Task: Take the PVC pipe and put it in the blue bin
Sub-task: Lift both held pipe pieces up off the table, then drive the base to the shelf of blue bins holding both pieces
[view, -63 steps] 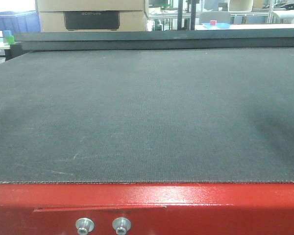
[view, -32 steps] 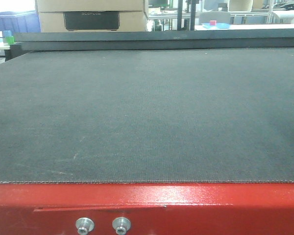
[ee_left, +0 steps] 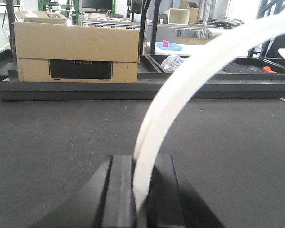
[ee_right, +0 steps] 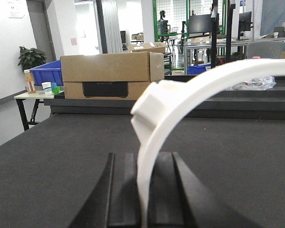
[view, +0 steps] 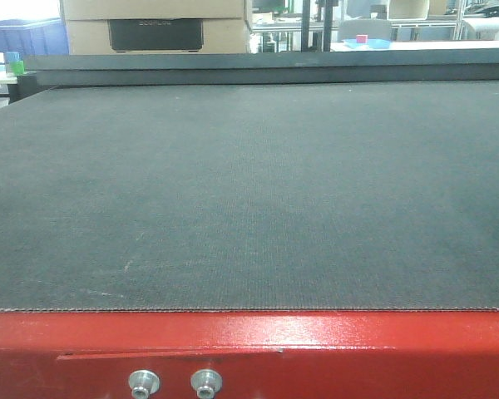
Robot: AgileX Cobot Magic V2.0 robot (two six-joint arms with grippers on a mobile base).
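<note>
Dark felt table [view: 249, 191] fills front view; left gripper [ee_left: 141, 190] & right gripper [ee_right: 143, 190] each clamped on a curved white pipe [ee_left: 180, 90] arcing toward 2 o'clock, so grab looks done, drop into blue bin [ee_right: 42, 73] at 10 o'clock, by cardboard box [ee_right: 109, 76], not yet done.

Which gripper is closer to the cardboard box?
Left, likely. The left gripper sees the cardboard box large, ahead-left; the right gripper sees it smaller, farther across the table.
</note>
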